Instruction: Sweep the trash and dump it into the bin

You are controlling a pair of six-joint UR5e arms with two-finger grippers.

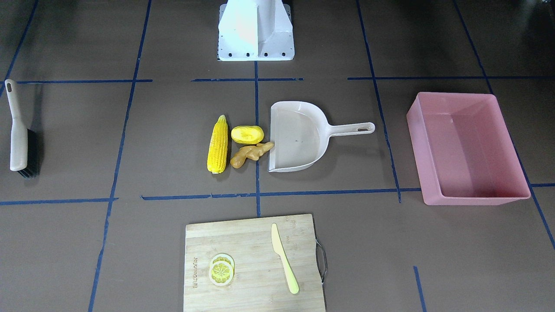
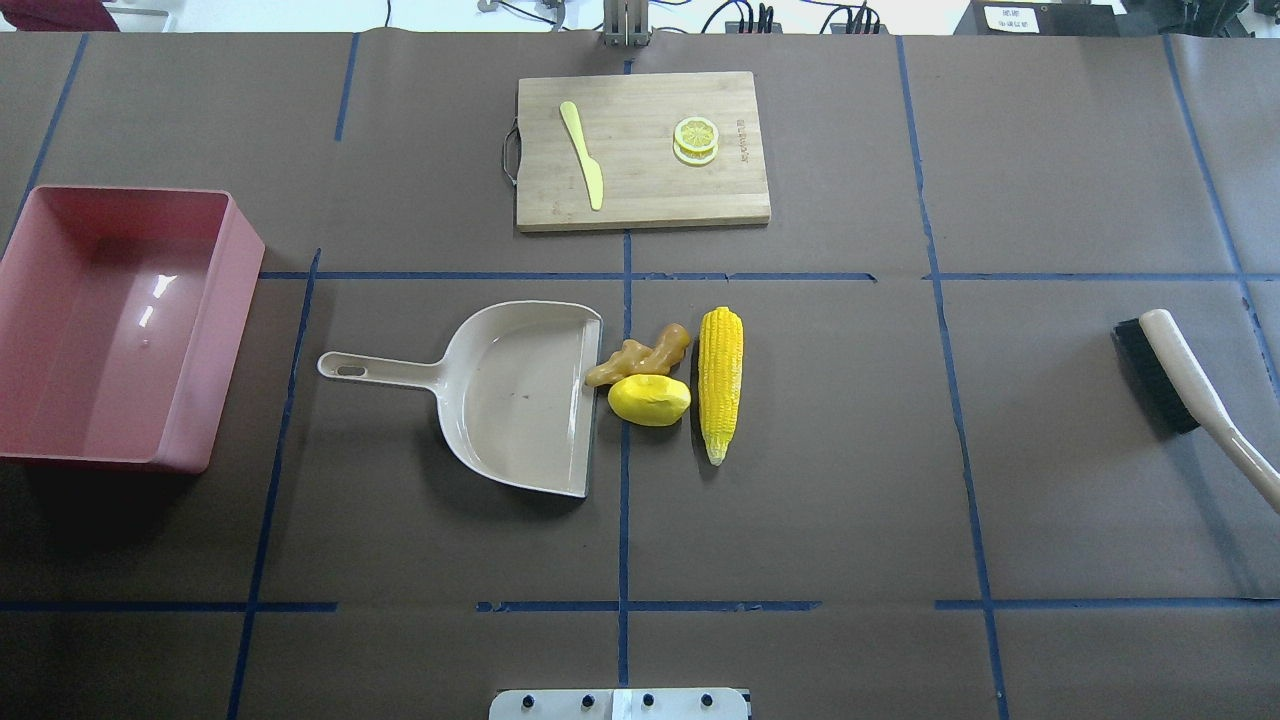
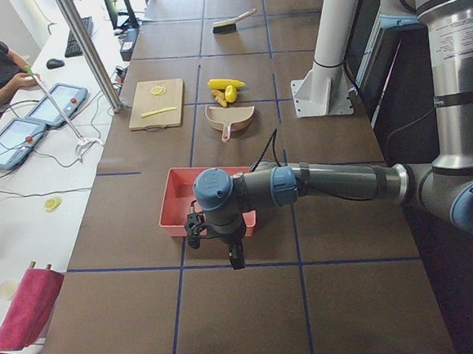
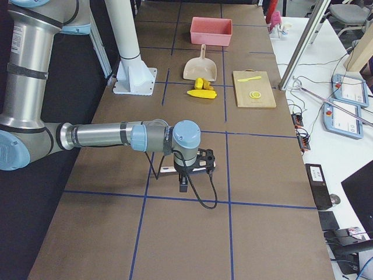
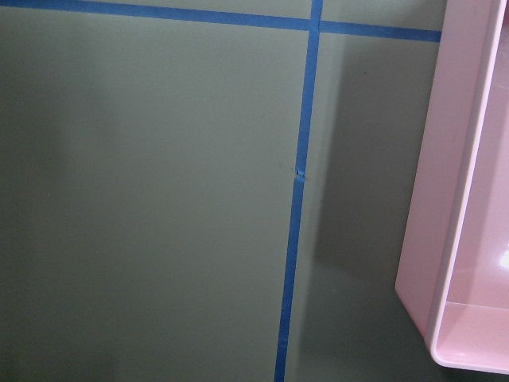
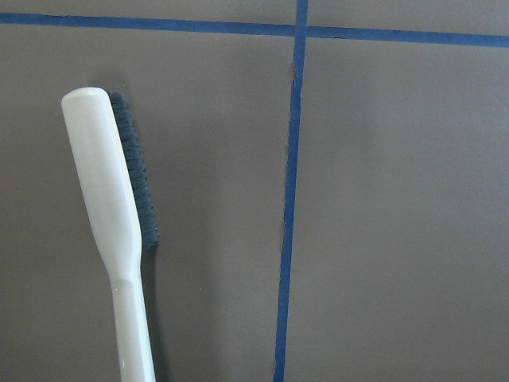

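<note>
1. In the overhead view the trash sits mid-frame in a tight bunch. The ginger root (image 2: 640, 355) has its tip right at the open lip of the beige dustpan (image 2: 520, 400). The yellow lump (image 2: 649, 400) is just below the ginger, and the corn cob (image 2: 721, 385) lies on the right side, parallel to that lip.
2. The pink bin (image 2: 225, 340) is hard against the left edge of the frame, well apart from the dustpan handle, which points toward it. There's bare brown table between them.
3. Lots of open room right of the corn too, all the way to the brush (image 2: 1190, 390) at the right edge.
4. The cutting board (image 2: 640, 190) sits top centre, clear of the cluster.
5. In the side views both arms are stretched out low and level with their wrists turned down. The left gripper (image 3: 215, 238) hangs by the near end of the bin, and the right gripper (image 4: 195, 166) is over the brush.
6. Both claws are wide open and grip nothing, though the wrist cams show no fingers.
</note>
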